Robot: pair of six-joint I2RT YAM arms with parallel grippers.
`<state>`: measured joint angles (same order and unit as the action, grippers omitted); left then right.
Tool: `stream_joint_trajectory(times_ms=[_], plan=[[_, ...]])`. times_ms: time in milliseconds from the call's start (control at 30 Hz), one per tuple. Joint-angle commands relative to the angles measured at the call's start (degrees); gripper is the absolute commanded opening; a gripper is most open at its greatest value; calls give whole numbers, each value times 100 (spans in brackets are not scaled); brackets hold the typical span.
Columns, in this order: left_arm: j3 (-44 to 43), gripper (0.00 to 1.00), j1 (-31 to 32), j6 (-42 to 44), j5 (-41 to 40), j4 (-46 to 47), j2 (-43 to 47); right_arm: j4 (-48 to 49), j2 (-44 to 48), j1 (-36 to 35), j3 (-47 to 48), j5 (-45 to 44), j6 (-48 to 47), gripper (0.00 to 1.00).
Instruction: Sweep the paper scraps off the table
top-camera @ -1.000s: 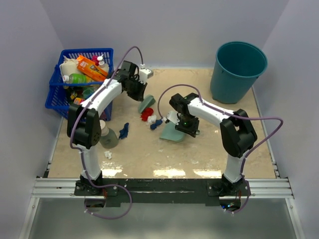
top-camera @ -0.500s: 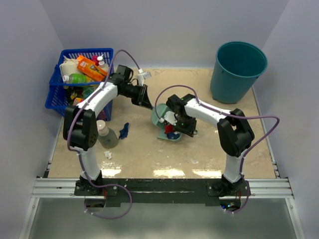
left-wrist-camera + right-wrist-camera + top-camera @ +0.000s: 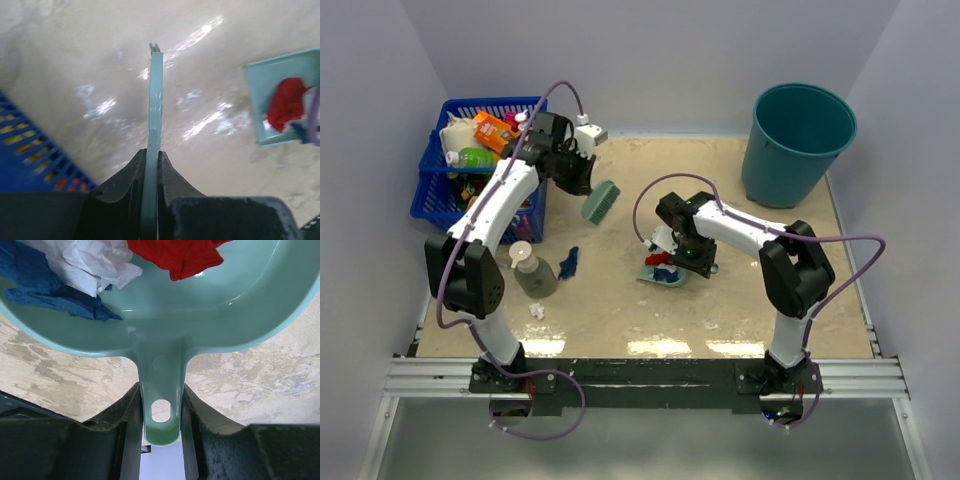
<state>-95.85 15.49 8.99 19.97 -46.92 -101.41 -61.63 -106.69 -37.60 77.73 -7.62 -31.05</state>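
Crumpled red, white and navy paper scraps [image 3: 95, 265] lie in the smooth teal dustpan [image 3: 225, 295] near the centre of the mottled beige table [image 3: 740, 300]; the right gripper [image 3: 160, 402] clamps its holed handle. At its nine o'clock a navy scrap [image 3: 568, 262] and, toward eight, a white bit [image 3: 536, 311] lie loose. At eleven, the left gripper [image 3: 151, 162] pinches the flat teal hand brush [image 3: 155, 95].

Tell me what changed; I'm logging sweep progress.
The left gripper swept the red, white and blue scraps into the dustpan, then pulled the brush back toward the basket. The right gripper still holds the dustpan; the navy scrap and white scrap stayed.
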Motion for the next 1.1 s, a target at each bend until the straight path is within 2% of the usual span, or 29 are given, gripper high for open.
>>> stream_joint_trajectory(times_ms=[0, 133, 267, 367, 433, 467, 533, 567, 667, 733, 900, 1000, 1067], plan=[[-180, 0, 25, 919, -1870, -537, 332, -60, 132, -28, 75, 146, 20, 0], [110, 0, 25, 1087, -2391, -1046, 384, -60, 131, -28, 75, 164, 20, 0], [541, 0, 25, 1166, -2507, -1249, 455, -51, 123, -28, 66, 164, 20, 0], [778, 0, 33, 1184, -1902, -1557, 324, -69, 131, -36, 93, 164, 20, 0], [753, 0, 86, 1184, -1095, -1872, 218, -86, 131, -36, 93, 138, -6, 0], [744, 0, 138, 1192, -300, -1926, 139, -78, 140, -28, 84, 120, -15, 0], [778, 0, 262, 1227, 627, -1927, 86, -69, 175, -36, 31, 76, -76, 0], [857, 0, 297, 1184, 1423, -1857, 51, -78, 210, -36, -4, -2, -94, 0], [718, 0, 604, 886, 2053, -1558, -159, -104, 359, -71, -197, -90, -278, 0], [499, 0, 657, 824, 2143, -1479, -309, -113, 544, -71, -442, -196, -454, 0], [-258, 0, 605, 744, 1651, -1373, -398, -165, 992, -63, -1049, -241, -911, 0], [-311, 0, 508, 849, 1572, -1477, -161, -245, 1273, -89, -1243, -179, -1104, 0], [-163, 0, 438, 1235, 1615, -1671, 94, -184, 1519, -89, -1409, -214, -1193, 0]])
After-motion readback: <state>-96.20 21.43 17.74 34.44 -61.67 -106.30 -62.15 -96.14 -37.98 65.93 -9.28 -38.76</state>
